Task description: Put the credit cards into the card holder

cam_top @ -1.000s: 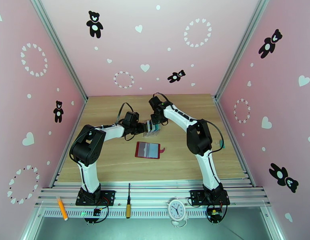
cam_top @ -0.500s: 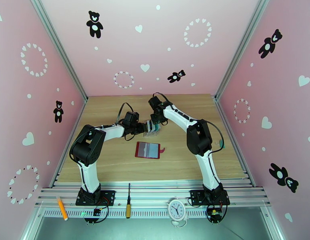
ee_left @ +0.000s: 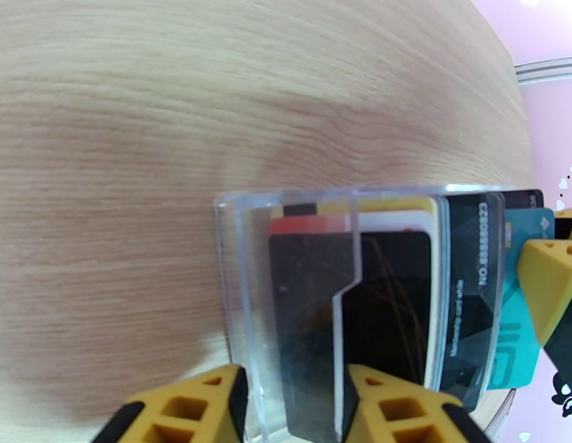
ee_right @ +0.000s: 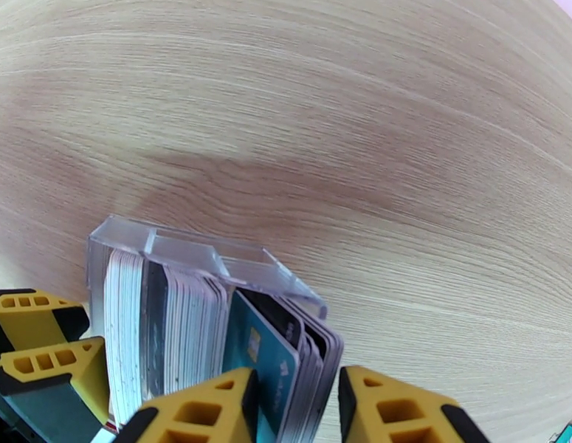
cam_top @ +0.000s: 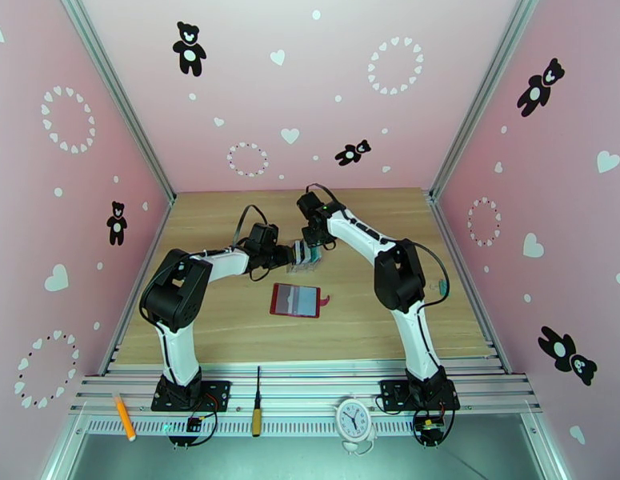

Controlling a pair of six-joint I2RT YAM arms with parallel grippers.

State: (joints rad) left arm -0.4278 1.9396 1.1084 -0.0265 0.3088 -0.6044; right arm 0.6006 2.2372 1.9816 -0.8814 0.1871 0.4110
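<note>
The card holder (cam_top: 295,300), a dark-red wallet, lies open and flat on the wooden table, near of both grippers. Behind it a clear plastic rack (ee_left: 241,289) stands packed with credit cards (ee_right: 182,326). My left gripper (ee_left: 293,378) is shut on the rack's end wall from the left (cam_top: 296,255). My right gripper (ee_right: 297,382) comes in from the far right (cam_top: 312,250). It is shut on the outer cards of the stack, a teal card (ee_right: 260,356) with a few dark and grey ones behind it. The teal card (ee_left: 518,326) also sticks out past the black card (ee_left: 466,289).
A screwdriver (cam_top: 256,402), an orange pen (cam_top: 124,416) and a small white clock (cam_top: 354,418) lie on the metal rail in front of the arm bases. Pink walls close in the table (cam_top: 230,338) on three sides.
</note>
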